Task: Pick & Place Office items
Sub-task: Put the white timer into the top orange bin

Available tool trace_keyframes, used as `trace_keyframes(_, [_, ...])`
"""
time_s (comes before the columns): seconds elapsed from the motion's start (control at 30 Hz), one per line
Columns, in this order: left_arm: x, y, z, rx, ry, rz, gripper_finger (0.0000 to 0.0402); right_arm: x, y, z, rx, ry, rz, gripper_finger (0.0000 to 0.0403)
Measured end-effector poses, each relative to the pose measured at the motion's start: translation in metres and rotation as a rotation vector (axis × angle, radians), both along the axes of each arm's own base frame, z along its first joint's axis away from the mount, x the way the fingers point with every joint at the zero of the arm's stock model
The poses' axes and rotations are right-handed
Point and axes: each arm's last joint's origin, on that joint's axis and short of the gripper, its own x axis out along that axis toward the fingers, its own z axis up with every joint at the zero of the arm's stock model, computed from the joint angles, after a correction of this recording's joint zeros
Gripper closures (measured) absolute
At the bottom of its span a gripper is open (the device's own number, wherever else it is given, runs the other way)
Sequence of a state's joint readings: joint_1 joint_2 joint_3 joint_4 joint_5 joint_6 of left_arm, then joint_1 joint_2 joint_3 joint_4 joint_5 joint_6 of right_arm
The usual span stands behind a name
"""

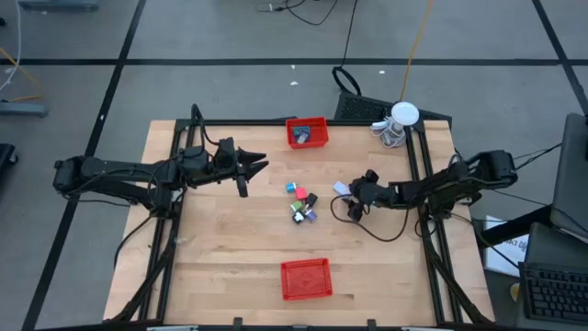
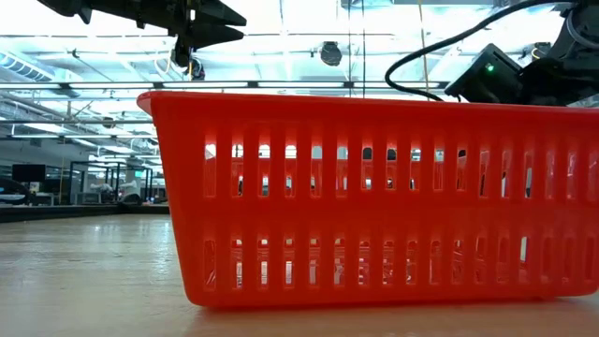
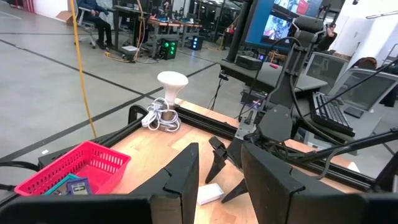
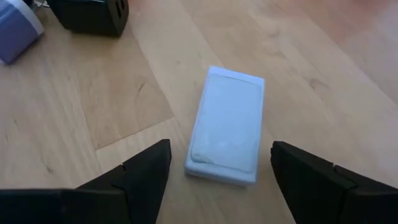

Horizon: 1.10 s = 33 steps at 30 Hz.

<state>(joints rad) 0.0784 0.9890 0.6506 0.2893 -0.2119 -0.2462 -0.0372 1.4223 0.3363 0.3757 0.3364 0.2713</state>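
- Clearly, we had our right end effector [image 4: 217, 171] lowered over a white block [image 4: 227, 127] on the table [image 1: 230, 248], fingers spread wide, one on each side of the block and neither touching it yet.
- Just ahead of that end effector, the right wrist view showed a dark item [image 4: 90, 15] and a pale lilac one [image 4: 18, 31], both apart from the block.
- From above, we saw the cluster of small office items [image 1: 301, 202] lying between our two end effectors, loose on the wood: pink, teal, green and dark purple pieces close together.
- Our left end effector [image 1: 257, 165] hung above the table, clear of the cluster, fingers apart and holding nothing.
- Beyond the left end effector sat the far red basket [image 1: 317, 124], and it already held a few pieces, a bluish one [image 1: 300, 136] among them; we could not tell what kind.
- The near red basket [image 1: 306, 279] looked empty from above; the low view showed only its slatted wall.
- A white round object with its coiled cable [image 1: 397, 124] stood well behind the right end effector, at the table's corner.
- We judged the job as started but far from finished: some items were binned, most were still on the table, and the white block was the next grasp, not yet closed on.
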Motion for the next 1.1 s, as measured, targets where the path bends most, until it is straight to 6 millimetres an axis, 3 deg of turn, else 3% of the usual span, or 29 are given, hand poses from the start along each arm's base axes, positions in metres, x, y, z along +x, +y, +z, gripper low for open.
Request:
trace_keyframes(0.17, [0.000,0.000,0.000,0.000,0.000,0.000,0.0282,0.001,0.001,0.001,0.026,-0.010,0.030,0.0161])
trace_keyframes(0.43, [0.000,0.000,0.000,-0.001,0.000,0.000,0.0282,0.001,0.001,0.001,0.031,-0.013,0.043,0.0250])
trace_keyframes(0.83, [0.000,0.000,0.000,0.004,0.002,0.000,0.0282,0.007,0.001,0.010,-0.073,-0.077,0.139,0.0240])
trace_keyframes(1.1, [0.004,0.000,-0.004,-0.048,0.003,0.003,0.0282,0.006,0.001,0.034,-0.134,-0.190,0.169,0.0250])
